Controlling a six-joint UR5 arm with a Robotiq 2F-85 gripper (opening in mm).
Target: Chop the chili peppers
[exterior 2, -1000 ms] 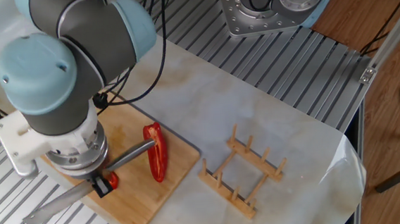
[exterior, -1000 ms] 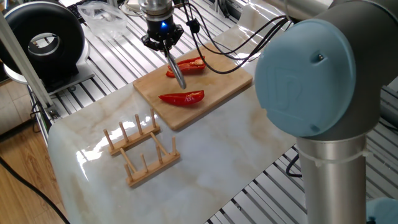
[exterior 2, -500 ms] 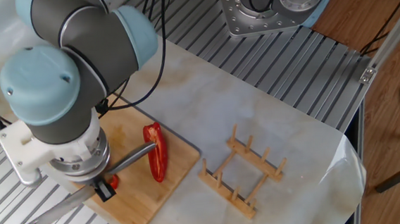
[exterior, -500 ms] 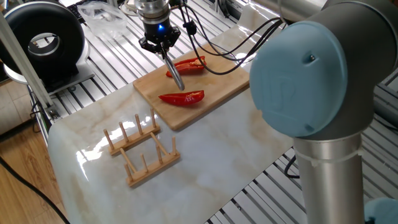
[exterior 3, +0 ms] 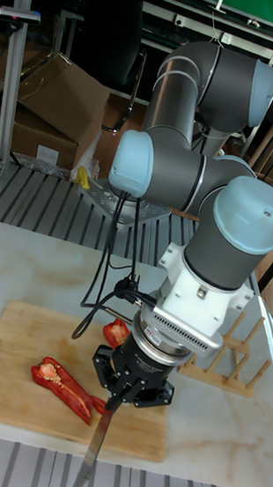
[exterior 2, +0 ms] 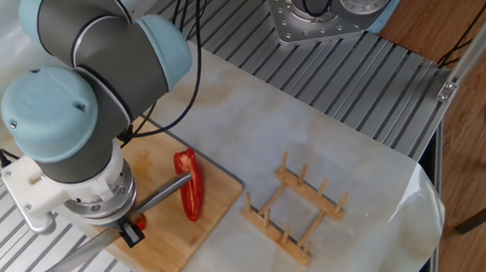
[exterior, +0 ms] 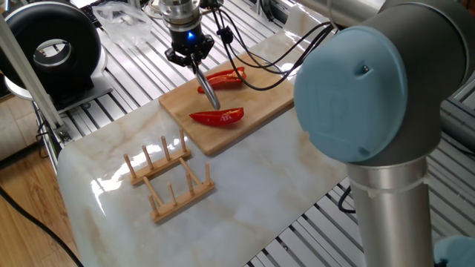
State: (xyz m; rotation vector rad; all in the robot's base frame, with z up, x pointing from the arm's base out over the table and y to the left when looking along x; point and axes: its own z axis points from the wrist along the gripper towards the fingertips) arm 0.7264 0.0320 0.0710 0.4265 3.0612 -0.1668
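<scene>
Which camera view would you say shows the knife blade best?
The tall fixed view: the knife shows nearly full length below the gripper. One fixed view shows it foreshortened; the other hides its middle behind the arm.

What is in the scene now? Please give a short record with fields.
gripper: shut on knife
knife: blade slanting down past cutting board edge
chili peppers: two long halves, one with its tip end cut
cutting board: wooden, under both halves
wooden rack: on marble table, apart from board
</scene>
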